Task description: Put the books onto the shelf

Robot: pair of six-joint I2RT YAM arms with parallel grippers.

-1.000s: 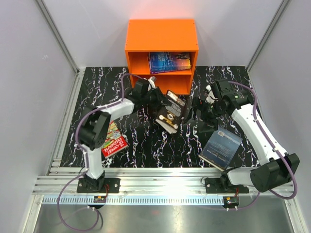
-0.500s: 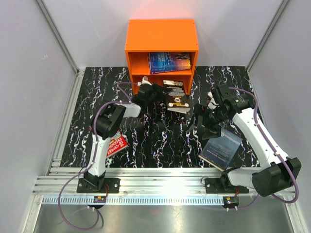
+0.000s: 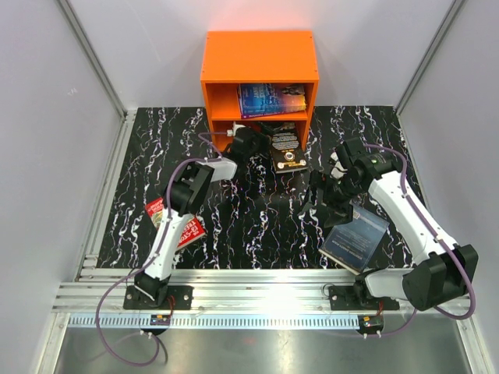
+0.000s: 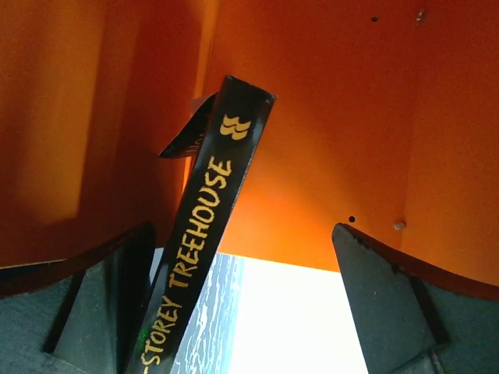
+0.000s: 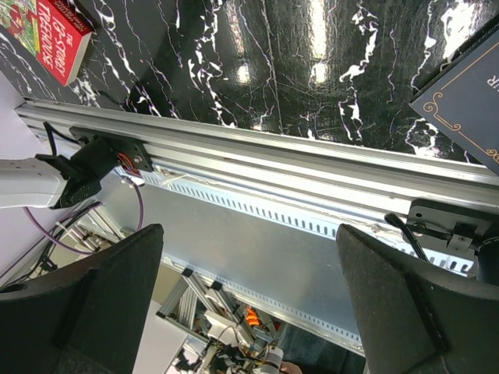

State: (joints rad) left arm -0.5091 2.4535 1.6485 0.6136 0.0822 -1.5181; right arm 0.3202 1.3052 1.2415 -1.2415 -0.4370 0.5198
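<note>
Lying at the left of the surface (image 3: 249, 226), the red book (image 5: 58, 39) is waiting. The left pincer (image 4: 242, 234) is standing wide open, clamping nothing; the black book (image 4: 210, 202) is leaning just beside its left finger (image 4: 109, 304), partly inside the lower bay of the shelf (image 3: 260, 54). Backing straight out without brushing the spine is looking wise. The right pincer (image 5: 249, 234) is hovering wide open, empty, near the grey book (image 3: 356, 238).

Orange two-compartment shelf (image 3: 260, 54) upright at back edge of black marbled surface (image 3: 257, 226), blue book (image 3: 271, 100) in upper compartment, cover showing, black gold-ornamented book (image 3: 287, 152) tilted, partly inside lower compartment, red-green book (image 3: 189, 231) towards left edge, dark blue-grey book (image 3: 355, 238) by front edge, right side.
</note>
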